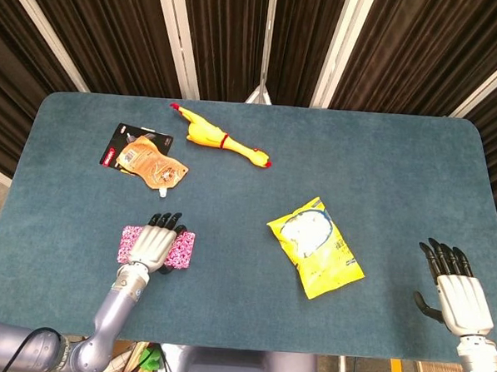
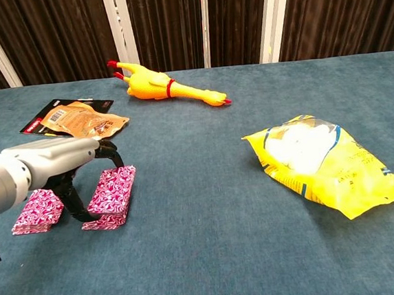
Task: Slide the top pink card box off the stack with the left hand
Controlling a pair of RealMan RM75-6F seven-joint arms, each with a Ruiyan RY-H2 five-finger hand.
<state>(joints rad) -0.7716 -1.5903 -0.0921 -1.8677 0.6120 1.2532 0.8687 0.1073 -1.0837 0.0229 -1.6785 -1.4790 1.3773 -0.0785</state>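
Observation:
Two stacks of pink patterned card boxes lie at the front left of the table. The top pink card box is off to the right of the lower pink box and stands tilted, its far edge raised. My left hand arches over it, fingers curled over the raised edge and the thumb down at its left side, gripping it. In the head view, my right hand hovers open at the front right corner, holding nothing.
A yellow rubber chicken lies at the back. An orange packet on a black card sits just behind the boxes. A yellow snack bag lies right of centre on the blue table.

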